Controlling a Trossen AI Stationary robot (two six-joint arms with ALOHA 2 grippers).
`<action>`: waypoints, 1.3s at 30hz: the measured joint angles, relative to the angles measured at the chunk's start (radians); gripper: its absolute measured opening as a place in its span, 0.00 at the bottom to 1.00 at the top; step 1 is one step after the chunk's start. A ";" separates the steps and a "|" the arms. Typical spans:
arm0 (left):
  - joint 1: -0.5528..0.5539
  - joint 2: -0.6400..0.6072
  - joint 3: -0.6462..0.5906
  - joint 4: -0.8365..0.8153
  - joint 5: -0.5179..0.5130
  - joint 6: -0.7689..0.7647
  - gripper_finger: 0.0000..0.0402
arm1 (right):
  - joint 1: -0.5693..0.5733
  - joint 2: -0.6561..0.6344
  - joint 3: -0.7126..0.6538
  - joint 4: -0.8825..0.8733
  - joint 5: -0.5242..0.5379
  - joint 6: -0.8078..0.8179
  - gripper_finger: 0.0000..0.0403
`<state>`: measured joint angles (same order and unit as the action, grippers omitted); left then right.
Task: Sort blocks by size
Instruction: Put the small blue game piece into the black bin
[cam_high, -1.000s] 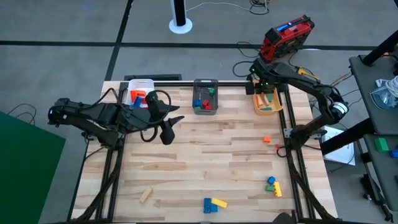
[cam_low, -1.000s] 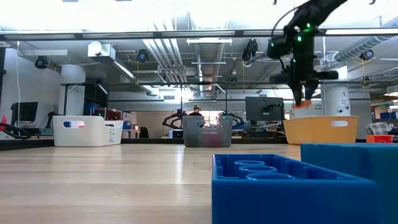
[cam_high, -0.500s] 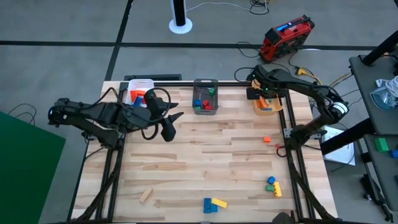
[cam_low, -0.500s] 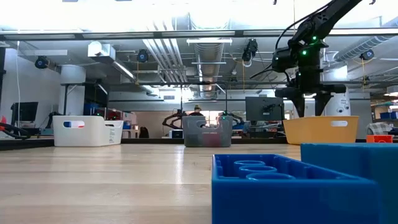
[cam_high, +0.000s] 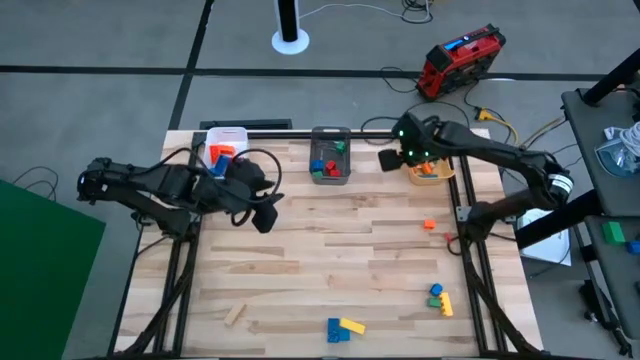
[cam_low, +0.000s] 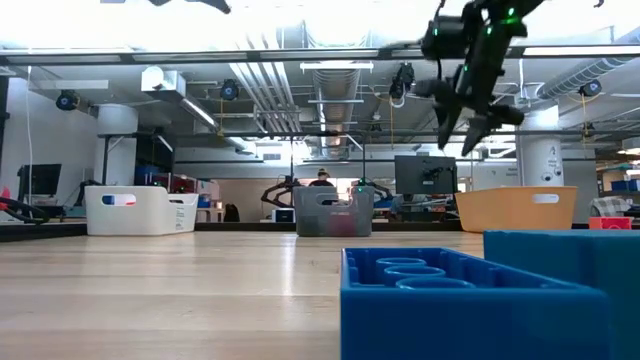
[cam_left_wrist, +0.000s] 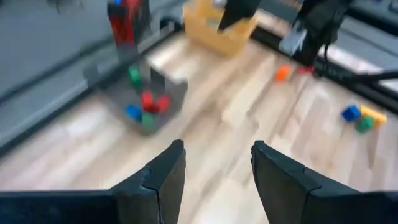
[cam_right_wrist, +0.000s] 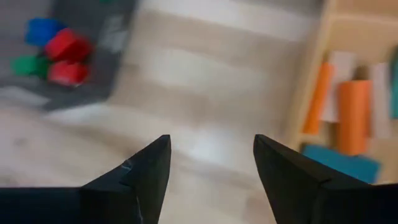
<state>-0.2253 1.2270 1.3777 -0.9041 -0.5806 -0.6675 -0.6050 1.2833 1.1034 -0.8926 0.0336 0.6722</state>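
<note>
Loose blocks lie on the wooden table: an orange cube (cam_high: 429, 224), a blue, green and yellow cluster (cam_high: 438, 298), a blue and yellow pair (cam_high: 345, 328) and a plain wood bar (cam_high: 234, 314). More blocks sit in the white bin (cam_high: 222, 150), the grey bin (cam_high: 330, 157) and the orange bin (cam_high: 430, 168). My right gripper (cam_high: 386, 160) hangs open and empty above the table between the grey and orange bins. My left gripper (cam_high: 265, 216) hovers open and empty over the table's left half, near the white bin.
The three bins stand in a row along the far edge. A small red piece (cam_high: 447, 237) lies by the right edge. Bare wood spans the table's middle (cam_high: 330, 250). In the low view a big blue block (cam_low: 470, 300) fills the foreground.
My right gripper stood over the orange bin with an orange bit at its fingertips, opened there, then rose and swung toward the table's left, clear of the bin. My left gripper has turned slightly where it hovers.
</note>
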 joint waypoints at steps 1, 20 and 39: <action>0.000 0.000 0.000 -0.029 0.020 -0.029 0.40 | 0.031 -0.010 0.000 0.002 0.000 0.015 0.52; -0.003 0.000 -0.012 -0.212 0.224 -0.181 0.40 | 0.547 -0.038 -0.006 -0.075 -0.083 0.338 0.34; -0.003 0.000 -0.013 -0.211 0.133 -0.101 0.40 | 1.146 -0.038 -0.094 -0.290 -0.262 0.965 0.53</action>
<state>-0.2280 1.2272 1.3643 -1.1152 -0.4473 -0.7688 0.5406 1.2453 1.0092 -1.1823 -0.2287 1.6373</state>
